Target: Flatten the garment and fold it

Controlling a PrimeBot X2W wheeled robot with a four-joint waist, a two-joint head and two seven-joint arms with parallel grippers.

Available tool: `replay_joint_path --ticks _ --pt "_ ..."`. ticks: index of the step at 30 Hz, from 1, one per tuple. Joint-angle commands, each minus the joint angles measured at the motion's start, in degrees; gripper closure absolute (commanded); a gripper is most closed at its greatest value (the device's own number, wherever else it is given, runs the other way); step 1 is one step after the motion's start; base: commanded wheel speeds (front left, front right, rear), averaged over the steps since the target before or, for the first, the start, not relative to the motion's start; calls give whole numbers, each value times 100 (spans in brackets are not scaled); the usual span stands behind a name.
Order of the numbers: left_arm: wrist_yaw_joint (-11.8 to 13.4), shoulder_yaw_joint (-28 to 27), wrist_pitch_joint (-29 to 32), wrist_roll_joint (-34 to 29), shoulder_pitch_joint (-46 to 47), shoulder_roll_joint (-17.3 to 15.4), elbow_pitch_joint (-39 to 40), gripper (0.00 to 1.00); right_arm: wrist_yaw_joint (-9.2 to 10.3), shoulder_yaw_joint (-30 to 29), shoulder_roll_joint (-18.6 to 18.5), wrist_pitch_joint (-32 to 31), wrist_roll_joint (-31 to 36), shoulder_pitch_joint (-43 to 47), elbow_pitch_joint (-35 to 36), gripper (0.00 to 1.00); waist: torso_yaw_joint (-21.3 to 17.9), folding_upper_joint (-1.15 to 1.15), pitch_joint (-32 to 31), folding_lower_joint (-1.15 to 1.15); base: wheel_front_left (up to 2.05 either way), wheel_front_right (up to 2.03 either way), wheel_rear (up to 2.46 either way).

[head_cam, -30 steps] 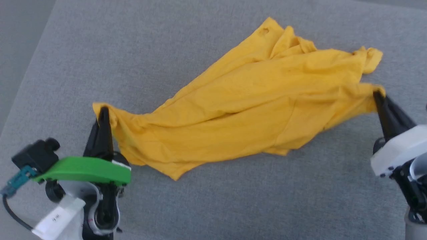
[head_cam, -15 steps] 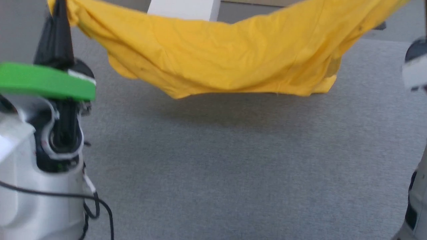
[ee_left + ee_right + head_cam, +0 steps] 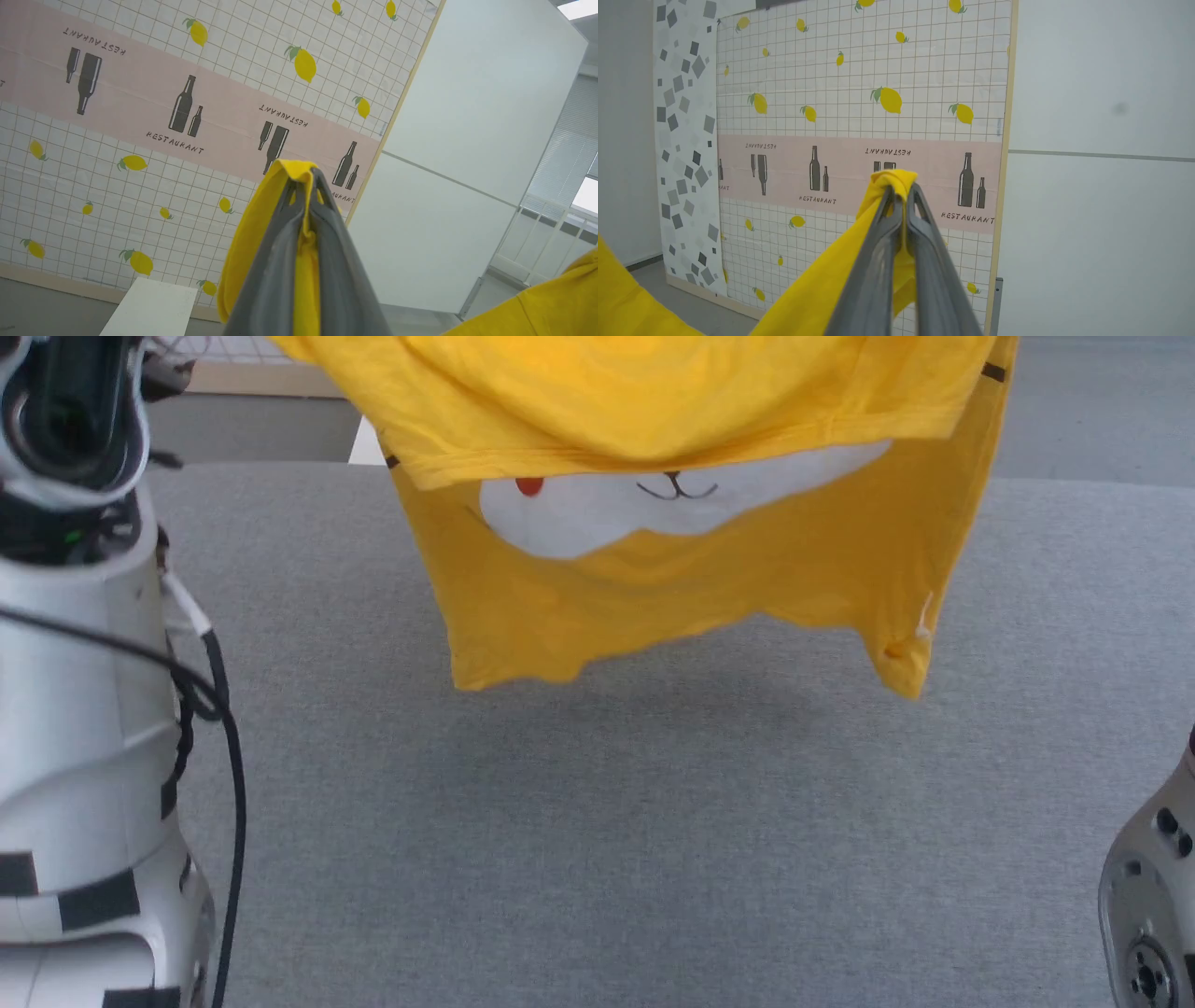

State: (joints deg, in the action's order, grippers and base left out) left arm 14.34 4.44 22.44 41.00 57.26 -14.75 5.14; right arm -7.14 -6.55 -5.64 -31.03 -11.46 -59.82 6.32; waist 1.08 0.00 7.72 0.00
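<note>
The garment (image 3: 672,579), a mustard-yellow T-shirt, hangs in the air over the grey table (image 3: 653,859). Its printed face shows a white patch, a red dot and a thin black mouth line. Its lower hem dangles clear of the surface. My left gripper (image 3: 306,179) is shut on a yellow fold of the garment (image 3: 261,233), which wraps over the fingertips. My right gripper (image 3: 900,184) is likewise shut on another bunched corner of the garment (image 3: 817,294). Both point upward toward the wall. In the head view my pale left forearm (image 3: 75,663) stands at the left.
A tiled backdrop (image 3: 859,93) printed with lemons and a pink bottle band stands behind the table. A white panel (image 3: 467,140) flanks it. A black cable (image 3: 224,728) loops off the left arm. Part of my right arm (image 3: 1153,905) sits at the lower right.
Both arms have lifted the garment off the table and higher still. It now hangs spread, its printed face showing. The head camera has tilted up.
</note>
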Motion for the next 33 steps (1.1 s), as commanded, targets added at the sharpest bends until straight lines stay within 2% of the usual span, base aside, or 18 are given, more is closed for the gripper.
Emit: replay_joint_path --ticks 1,5,9,16,19,24,33 --pt "68 66 137 -58 179 -39 -158 100 -35 44 7 -55 60 -138 -151 100 -90 0 -73 0 0 0 0" --pt "270 136 407 -138 582 -72 -598 100 -35 160 21 -156 155 -420 -608 100 -188 0 -35 0 0 0 0" --pt "511 64 367 -249 985 -57 -993 100 -35 224 43 -171 302 -707 -1125 100 -273 0 149 0 0 0 0" --pt "708 157 -91 -757 2003 -133 -1609 100 -35 249 112 61 864 -1620 -1885 100 -357 0 966 0 0 0 0" --pt "799 95 -476 -855 2505 -14 -1757 100 -35 242 168 354 1152 -2174 -2264 100 -363 0 1429 0 0 0 0" --pt "640 -48 -1200 -782 3178 222 -1991 100 -35 248 221 998 1495 -3018 -2846 100 -308 0 2150 0 0 0 0" --pt "-19 -382 -2417 -460 3503 364 -2418 100 -35 214 259 2019 2026 -3760 -3610 100 -122 0 3073 0 0 0 0"
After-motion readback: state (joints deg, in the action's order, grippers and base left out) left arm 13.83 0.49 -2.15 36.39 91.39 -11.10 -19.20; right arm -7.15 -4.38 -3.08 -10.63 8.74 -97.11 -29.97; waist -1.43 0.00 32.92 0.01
